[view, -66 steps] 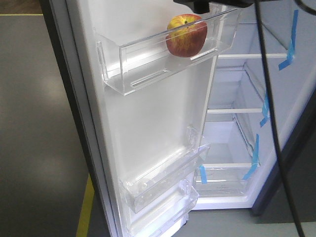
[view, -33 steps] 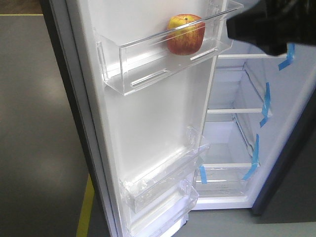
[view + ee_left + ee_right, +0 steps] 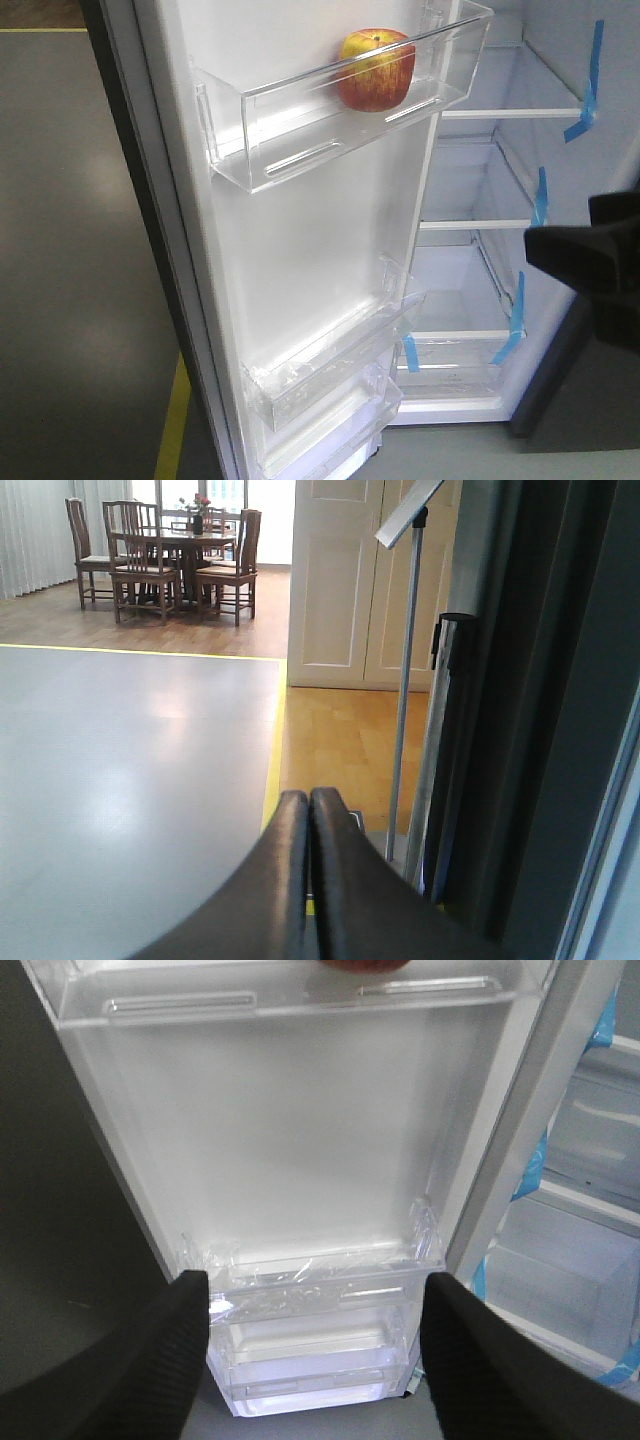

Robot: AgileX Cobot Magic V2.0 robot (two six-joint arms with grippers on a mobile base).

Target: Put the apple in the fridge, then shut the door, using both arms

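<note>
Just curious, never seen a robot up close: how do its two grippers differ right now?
The left gripper is shut tight; the right gripper is spread wide open. The left faces the grey floor; the right faces the clear bins of the door. Both are black and hold nothing.

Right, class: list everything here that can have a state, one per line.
Door: open wide.
Apple: resting in the top door bin.
Left gripper: shut, holding nothing.
Right gripper: open, holding nothing.
</note>
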